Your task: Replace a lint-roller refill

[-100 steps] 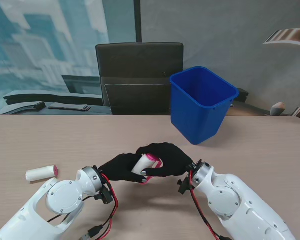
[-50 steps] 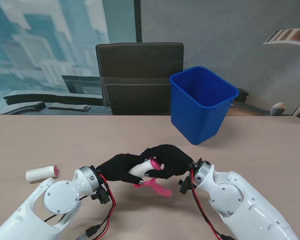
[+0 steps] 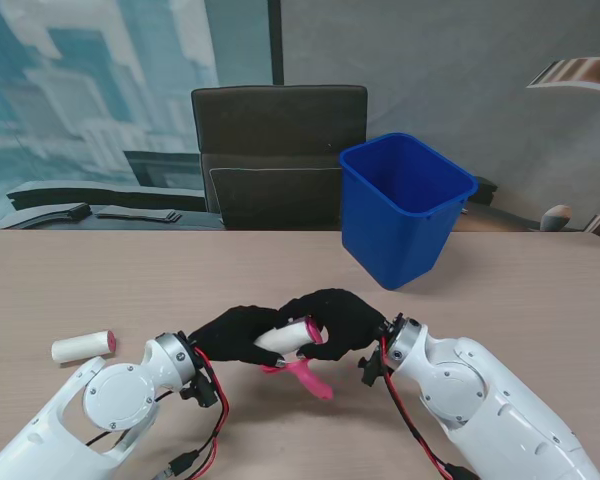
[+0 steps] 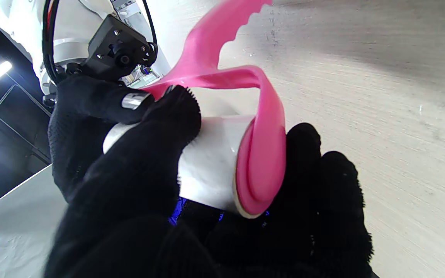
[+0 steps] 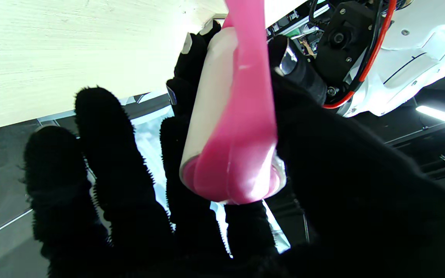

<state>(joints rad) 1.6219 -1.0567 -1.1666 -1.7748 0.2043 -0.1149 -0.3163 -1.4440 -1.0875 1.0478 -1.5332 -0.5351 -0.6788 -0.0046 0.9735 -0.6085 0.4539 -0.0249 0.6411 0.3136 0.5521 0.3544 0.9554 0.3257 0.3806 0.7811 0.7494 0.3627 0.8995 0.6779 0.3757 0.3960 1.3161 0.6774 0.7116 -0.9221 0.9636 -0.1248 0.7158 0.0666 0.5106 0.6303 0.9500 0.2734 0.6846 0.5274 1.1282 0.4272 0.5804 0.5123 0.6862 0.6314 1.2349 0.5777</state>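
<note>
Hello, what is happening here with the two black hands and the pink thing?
The robot holds a lint roller between both gloved hands above the table. The left hand and the right hand both close around its white roll, while the pink handle sticks out toward me. A spare white refill lies on the table at the left, and a blue bin stands farther from me on the right. The roll is not yet off the handle.

No legible text, label, brand or number anywhere. Checked the white roll [image 3: 283, 337], pink handle [image 3: 308, 377], blue bin [image 3: 400, 210], spare roll [image 3: 82, 346] and both gloved hands: all blank.
</note>
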